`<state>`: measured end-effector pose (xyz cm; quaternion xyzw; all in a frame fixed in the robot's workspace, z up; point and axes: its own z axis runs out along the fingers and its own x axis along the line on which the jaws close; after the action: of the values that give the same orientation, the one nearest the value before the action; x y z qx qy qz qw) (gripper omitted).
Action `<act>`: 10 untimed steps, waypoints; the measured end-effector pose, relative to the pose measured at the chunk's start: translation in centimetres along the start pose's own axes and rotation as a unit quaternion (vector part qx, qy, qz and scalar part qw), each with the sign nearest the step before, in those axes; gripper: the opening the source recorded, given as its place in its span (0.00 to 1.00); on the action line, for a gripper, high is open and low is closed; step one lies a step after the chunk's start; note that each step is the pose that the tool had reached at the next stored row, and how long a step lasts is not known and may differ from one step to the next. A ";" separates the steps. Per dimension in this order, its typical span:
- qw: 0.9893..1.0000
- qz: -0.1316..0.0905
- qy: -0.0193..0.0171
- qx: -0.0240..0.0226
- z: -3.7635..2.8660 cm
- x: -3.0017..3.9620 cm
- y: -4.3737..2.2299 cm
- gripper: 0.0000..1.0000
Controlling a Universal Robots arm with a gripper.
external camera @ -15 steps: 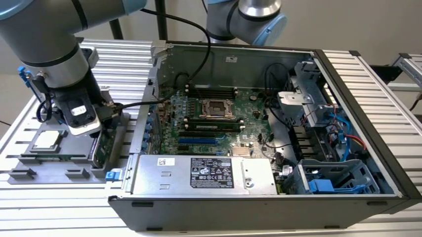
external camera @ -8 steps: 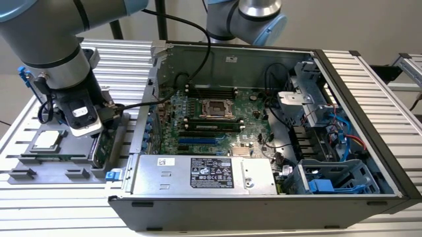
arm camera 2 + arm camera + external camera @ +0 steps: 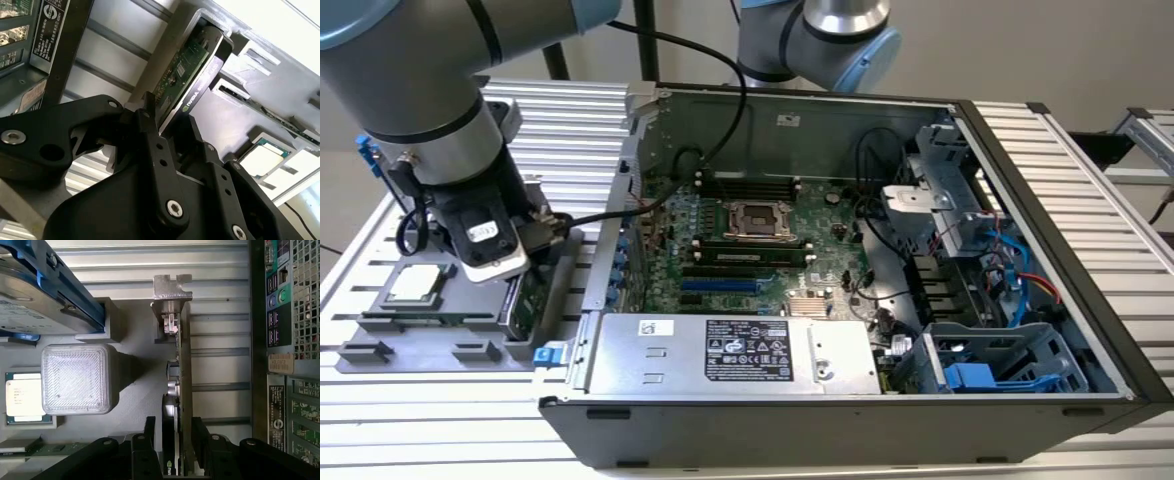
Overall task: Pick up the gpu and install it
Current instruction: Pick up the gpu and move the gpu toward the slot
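The gpu (image 3: 182, 365) stands on edge in a grey holder (image 3: 400, 340) on the exterior view's left, beside the open computer case (image 3: 1067, 230). It is a green board with a black cooler (image 3: 202, 85) on one face and a silver bracket (image 3: 171, 290) at its far end. My gripper (image 3: 176, 440) is lowered over the middle of the card, one finger on each side. A small gap shows between one finger (image 3: 150, 432) and the cooler, so the gripper is open. In the exterior view the gripper (image 3: 518, 285) sits low on the gpu (image 3: 520, 305).
On the same holder lie a square silver processor chip (image 3: 414, 285), a white ribbed block (image 3: 75, 379) and a hard drive with blue rails (image 3: 40, 295). The case wall (image 3: 257, 340) rises close beside the card. Inside the case lies the motherboard (image 3: 761, 240) with a blue slot (image 3: 720, 285).
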<state>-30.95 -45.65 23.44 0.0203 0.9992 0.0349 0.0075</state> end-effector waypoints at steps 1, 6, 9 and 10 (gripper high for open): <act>1.000 0.000 0.000 0.000 -0.01 0.00 -0.06 1.00; 1.000 0.000 0.000 -0.001 -0.02 0.20 -0.19 1.00; 1.000 0.000 0.000 -0.001 -0.02 0.21 -0.19 1.00; 1.000 0.000 0.000 -0.001 -0.02 0.22 -0.19 1.00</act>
<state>-31.18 -45.83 23.44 0.0203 0.9991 0.0358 0.0075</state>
